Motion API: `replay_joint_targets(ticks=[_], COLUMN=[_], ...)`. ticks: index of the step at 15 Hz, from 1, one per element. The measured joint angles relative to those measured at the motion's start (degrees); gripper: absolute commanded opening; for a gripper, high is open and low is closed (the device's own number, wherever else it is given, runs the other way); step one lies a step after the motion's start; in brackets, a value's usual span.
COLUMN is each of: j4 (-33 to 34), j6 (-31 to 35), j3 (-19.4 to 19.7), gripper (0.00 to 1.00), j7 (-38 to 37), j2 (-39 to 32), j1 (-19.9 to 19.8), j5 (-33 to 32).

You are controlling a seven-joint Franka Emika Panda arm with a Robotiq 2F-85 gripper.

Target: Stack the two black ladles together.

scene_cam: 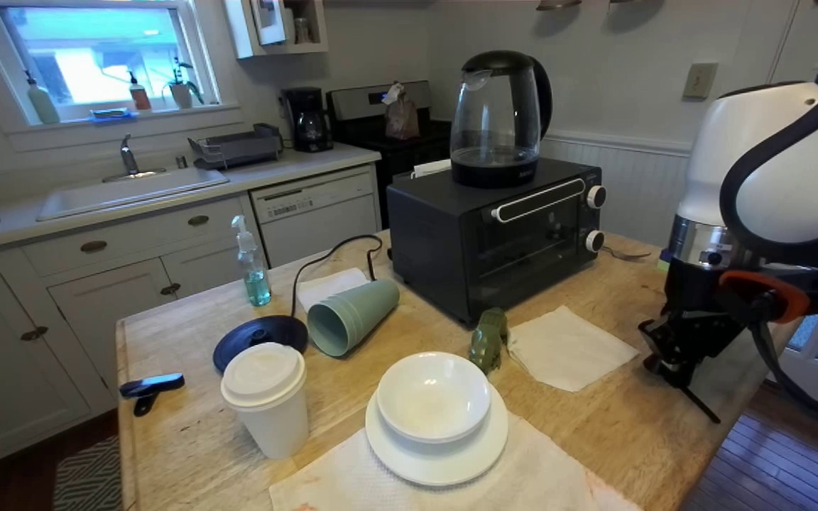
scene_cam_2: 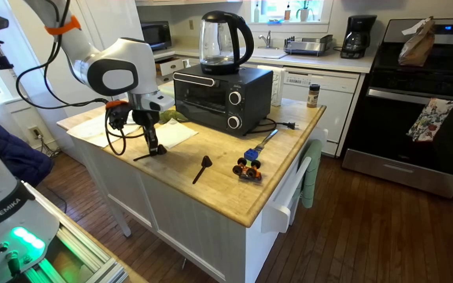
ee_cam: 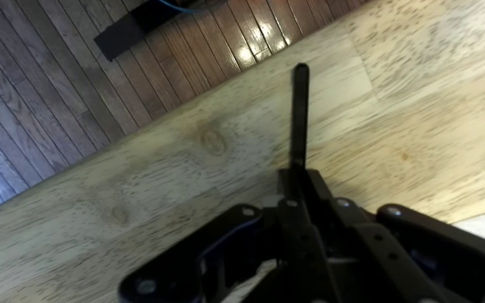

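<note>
One black ladle is pinched in my gripper. Its thin handle (ee_cam: pixel 299 113) points away from the fingertips toward the table edge in the wrist view; the handle also shows in both exterior views (scene_cam: pixel 700 405) (scene_cam_2: pixel 141 157). Its dark scoop end shows just past the fingers in an exterior view. My gripper (ee_cam: pixel 296 176) is shut on this ladle, low over the table's edge side (scene_cam_2: pixel 154 151) (scene_cam: pixel 670 370); I cannot tell whether the ladle touches the wood. The second black ladle (scene_cam_2: pixel 203 169) lies on the table to the right of the gripper in an exterior view, scoop end toward the oven.
A black toaster oven (scene_cam_2: pixel 222 100) bears a glass kettle (scene_cam_2: pixel 220 43). A fork (scene_cam_2: pixel 266 140), a blue block (scene_cam_2: pixel 251 154) and a toy car (scene_cam_2: pixel 247 171) lie beyond the second ladle. A napkin (scene_cam: pixel 571 348), a green figure (scene_cam: pixel 488 341) and a white bowl (scene_cam: pixel 434 397) are near.
</note>
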State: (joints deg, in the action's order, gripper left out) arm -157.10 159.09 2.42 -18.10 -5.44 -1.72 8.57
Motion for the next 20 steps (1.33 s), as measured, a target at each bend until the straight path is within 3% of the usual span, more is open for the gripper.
replay_joint_targets(ticks=[4, 11, 12, 18, 19, 20], j4=[0.0, 0.0, 0.0, -0.1, -0.1, -0.1], j6=[0.0, -0.5, -0.9, -1.4, -1.4, -1.4], j3=[1.0, 8.1, 8.5, 9.1, 9.1, 9.1], gripper=[0.02, 0.02, 0.09, 0.09, 0.02, 0.02], j7=[-1.0, -0.9, 0.2, 2.0, 2.0, 2.0], j2=[0.0, 5.0, 6.3, 9.7, 9.7, 9.7], j1=[0.0, -3.3, -4.3, -6.9, -6.9, -6.9], j5=[-2.3, -13.6, -14.2, -16.0, -16.1, -16.1])
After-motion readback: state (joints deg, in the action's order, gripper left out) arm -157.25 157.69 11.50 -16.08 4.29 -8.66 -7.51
